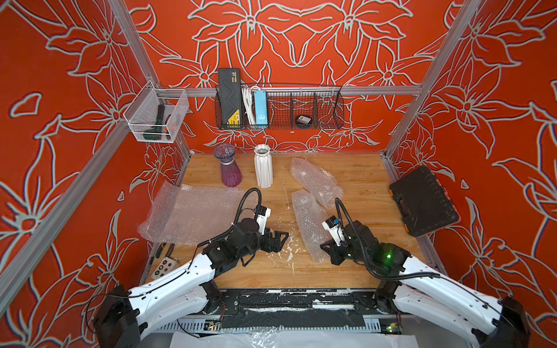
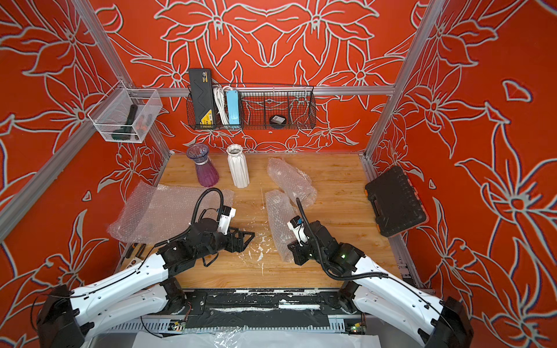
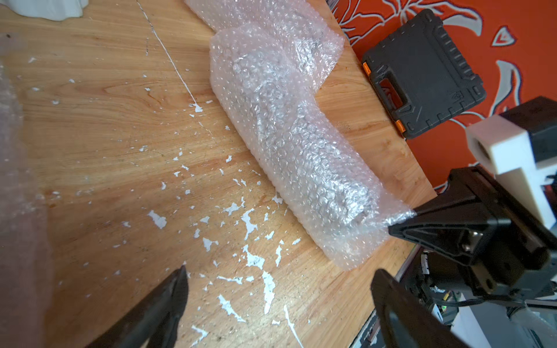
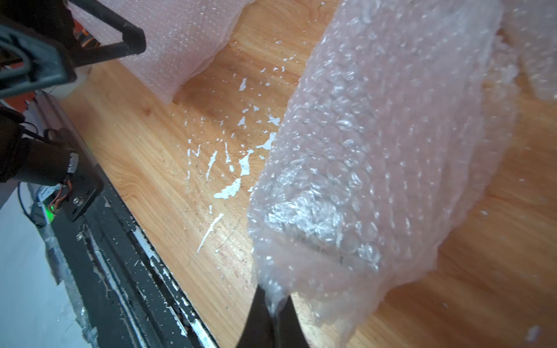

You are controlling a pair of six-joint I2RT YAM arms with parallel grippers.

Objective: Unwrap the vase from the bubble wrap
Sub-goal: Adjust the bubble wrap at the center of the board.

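Right claw (image 4: 272, 305) is clenched on a thin tail of the bubble wrap bundle (image 4: 376, 135), at the bundle's near end. The film is squeezed into a wet-looking twist between the black tips. That detail shows best in the right wrist view. The left wrist view shows the same pinch from the side. In both top views the arm covers it.

Left claw (image 3: 279, 271) is released, jaws wide, nothing between them. It sits over bare counter (image 1: 361, 186) just left of the bundle, not touching it.

The bundle lies right of centre, long axis near-to-far. Its far end touches a second wrapped bundle (image 1: 315, 177). It is clear, whitish film with small round bubbles, crinkly. The left wrist view shows a denser cylindrical core through the layers; can't tell what it is.

Seen properly in the top views only:
- A flat bubble sheet (image 1: 193, 214) at the left, its left edge riding up the wall.
- A purple ribbed glass vase (image 1: 229, 168) and a white fluted vase (image 1: 263, 170), both upright at the far side, near each other but apart.

A black moulded case (image 1: 423, 202) with orange latches sits at the right edge.

The counter is wood-grain laminate. The wrist views show white chipped patches scattered between the claws.
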